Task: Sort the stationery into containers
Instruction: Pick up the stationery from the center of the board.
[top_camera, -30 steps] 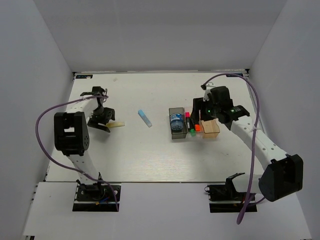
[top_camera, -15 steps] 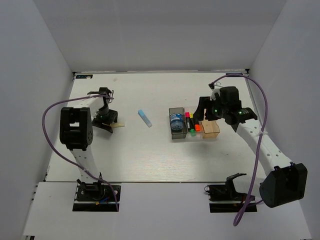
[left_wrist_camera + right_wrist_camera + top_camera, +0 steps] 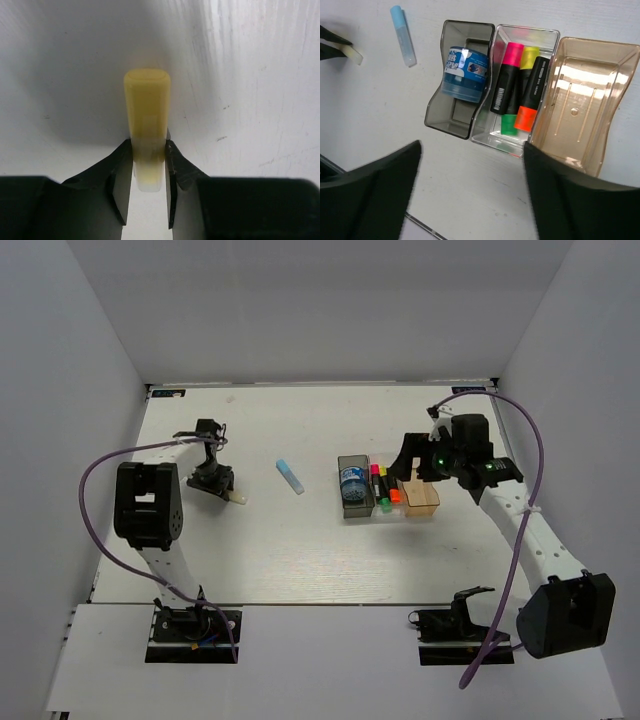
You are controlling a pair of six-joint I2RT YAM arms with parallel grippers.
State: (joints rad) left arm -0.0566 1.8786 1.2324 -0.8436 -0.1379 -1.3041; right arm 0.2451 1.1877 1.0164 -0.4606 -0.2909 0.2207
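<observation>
- Left wrist view: the left gripper (image 3: 148,160) is closed narrowly on a pale-yellow stick (image 3: 146,115), its two black fingers (image 3: 120,175) pressing the stick's near end from either side.
- The rest of that stick juts out past the fingertips over the white table (image 3: 260,75). I cannot tell whether it touches the surface.
- From the top external camera I see this gripper (image 3: 215,480) at the far left of the table (image 3: 300,560), with the stick's tip (image 3: 237,497) poking out on its near-right side.
- A light-blue stick (image 3: 290,476) lies loose on the table between the left gripper and the bins.
- Three bins sit touching in a row right of centre: dark grey bin (image 3: 436,107), clear bin (image 3: 525,31), tan-orange bin (image 3: 580,110).
- The dark grey bin holds a stubby blue-and-white item (image 3: 465,74).
- The clear bin holds black highlighters (image 3: 505,87) with pink, yellow, orange and green ends, packed side by side.
- I see nothing inside the tan-orange bin.
- The right gripper (image 3: 472,147) hangs above the bins with its jaws spread wide, gripping nothing.
</observation>
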